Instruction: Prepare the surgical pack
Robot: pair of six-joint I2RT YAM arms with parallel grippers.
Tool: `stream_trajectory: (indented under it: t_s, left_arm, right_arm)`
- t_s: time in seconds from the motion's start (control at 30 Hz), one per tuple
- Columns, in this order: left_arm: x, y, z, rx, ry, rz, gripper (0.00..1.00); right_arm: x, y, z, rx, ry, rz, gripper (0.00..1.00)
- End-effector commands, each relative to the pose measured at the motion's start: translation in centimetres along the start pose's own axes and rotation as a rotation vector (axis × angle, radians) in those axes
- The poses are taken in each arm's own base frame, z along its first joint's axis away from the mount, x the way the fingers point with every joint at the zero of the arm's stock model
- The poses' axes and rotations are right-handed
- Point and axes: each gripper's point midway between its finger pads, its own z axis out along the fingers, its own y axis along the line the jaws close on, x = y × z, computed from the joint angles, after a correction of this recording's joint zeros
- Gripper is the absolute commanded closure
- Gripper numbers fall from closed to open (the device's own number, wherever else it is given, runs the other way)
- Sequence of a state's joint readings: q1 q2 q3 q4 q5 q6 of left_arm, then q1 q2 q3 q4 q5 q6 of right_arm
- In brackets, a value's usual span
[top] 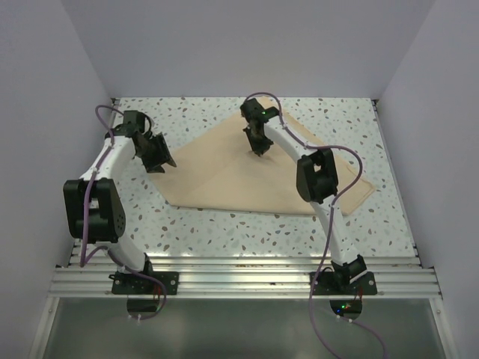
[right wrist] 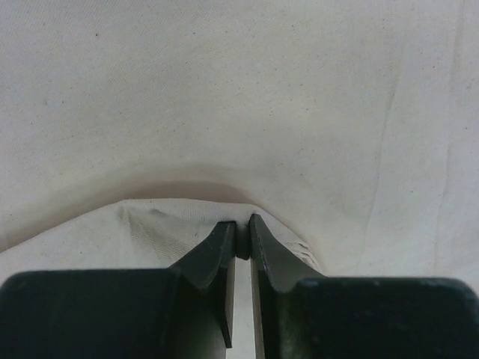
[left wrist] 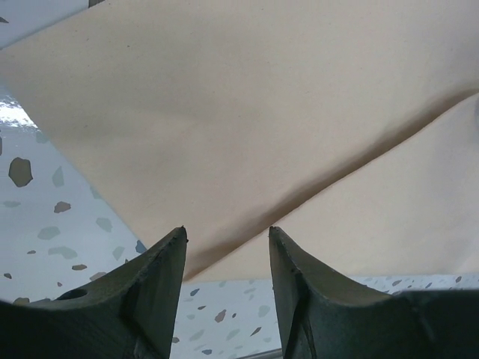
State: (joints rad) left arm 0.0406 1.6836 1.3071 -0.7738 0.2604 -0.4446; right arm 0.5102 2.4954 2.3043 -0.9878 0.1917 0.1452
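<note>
The cloth [top: 224, 179] is lying on the table [top: 224, 232], spread wide with one part folded over. The right fingers [right wrist: 213, 258] are pinching together on a small ridge of the cloth, toward its far side. The left fingers [left wrist: 159, 278] are standing apart just beside the left corner, holding nothing. The pinch is looking thin, so the cloth may slip out if the arm is pulling fast. With the left side lying free, the whole cloth may drag across the table, and the fold may come out crooked.
</note>
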Motion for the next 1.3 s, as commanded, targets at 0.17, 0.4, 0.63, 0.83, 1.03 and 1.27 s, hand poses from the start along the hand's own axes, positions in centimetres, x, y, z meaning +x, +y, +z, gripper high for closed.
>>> stream_trajectory:
  t_s: [0.17, 0.4, 0.63, 0.83, 1.03, 1.27]
  left_arm:
    - [-2.4, 0.9, -0.5, -0.029, -0.052, -0.011, 0.47]
    - [-4.2, 3.3, -0.1, -0.076, -0.083, -0.055, 0.46]
    - [-5.9, 4.8, 0.9, -0.100, -0.087, -0.106, 0.44]
    - [-6.7, 6.2, 2.1, -0.153, -0.077, -0.119, 0.43]
    - [-6.7, 7.8, 2.6, -0.208, -0.052, -0.127, 0.43]
    - [-4.8, 9.5, 3.9, -0.238, -0.008, -0.143, 0.44]
  right_arm:
    - [-2.9, -1.7, -2.0, 0.061, -0.082, 0.030, 0.65]
    - [-3.2, -0.8, -5.9, -0.020, -0.118, 0.094, 0.57]
    - [-1.9, -0.8, -3.6, -0.015, -0.073, 0.065, 0.89]
    - [-1.5, 0.0, -0.8, -0.073, -0.035, 0.109, 0.90]
    - [-0.5, 0.6, 1.1, -0.101, 0.000, 0.120, 0.89]
    - [0.4, -0.4, 2.9, -0.099, 0.045, 0.158, 0.89]
